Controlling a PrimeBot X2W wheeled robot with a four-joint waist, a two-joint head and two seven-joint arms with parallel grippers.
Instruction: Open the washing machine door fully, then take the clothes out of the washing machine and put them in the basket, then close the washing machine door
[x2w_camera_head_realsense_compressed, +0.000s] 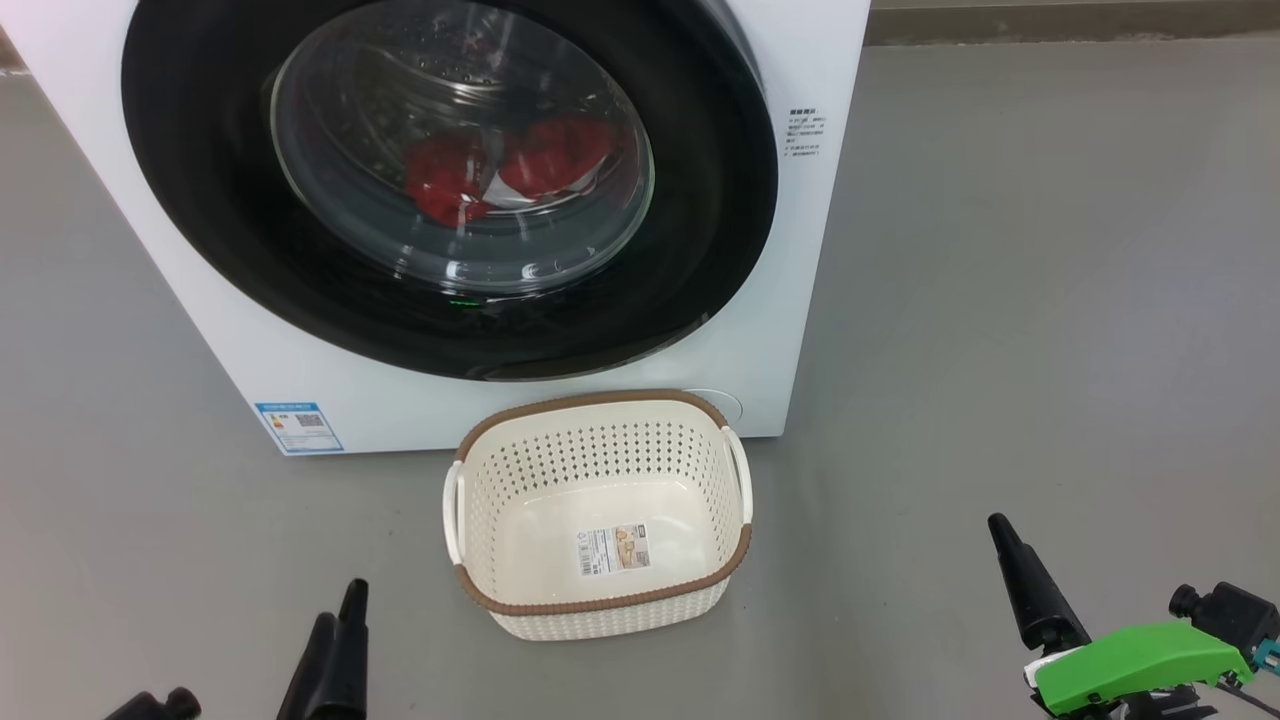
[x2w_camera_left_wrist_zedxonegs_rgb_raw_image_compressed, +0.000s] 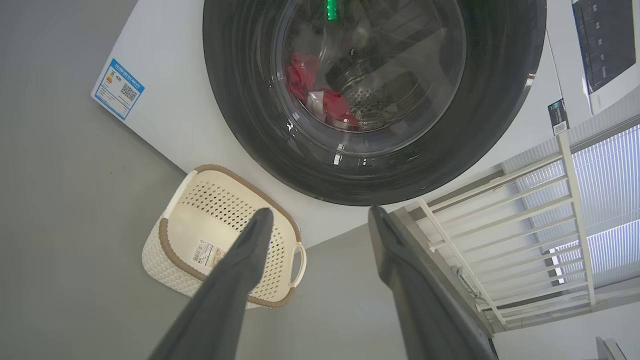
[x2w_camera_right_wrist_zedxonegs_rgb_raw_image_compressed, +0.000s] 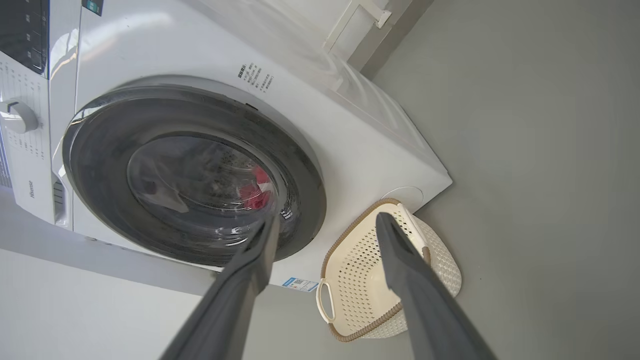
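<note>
Red and bunched, the clothes (x2w_camera_head_realsense_compressed: 500, 170) are lying inside the washing machine (x2w_camera_head_realsense_compressed: 810, 250), showing through the clear bowl of the washing machine door (x2w_camera_head_realsense_compressed: 400, 250), which is sitting shut against the white front. Both grippers are held high above the grey floor (x2w_camera_head_realsense_compressed: 1000, 300), well short of the machine and touching neither it nor the basket (x2w_camera_head_realsense_compressed: 590, 400). The left gripper (x2w_camera_left_wrist_zedxonegs_rgb_raw_image_compressed: 320, 212) is holding its two dark fingers (x2w_camera_left_wrist_zedxonegs_rgb_raw_image_compressed: 235, 280) wide apart with only air between them; the right gripper (x2w_camera_right_wrist_zedxonegs_rgb_raw_image_compressed: 328, 218) is doing the same, a bright green part (x2w_camera_head_realsense_compressed: 1130, 660) riding on its wrist. The basket is standing upright ahead of the fingertips and between the two grippers, nearer the left one, its far rim just beside the foot of the machine, below the door. Its pale bottom is showing, a label sticker (x2w_camera_head_realsense_compressed: 612, 550) lying on it. Ahead of the left gripper, a blue label (x2w_camera_head_realsense_compressed: 298, 427) is showing low on the machine's front.
</note>
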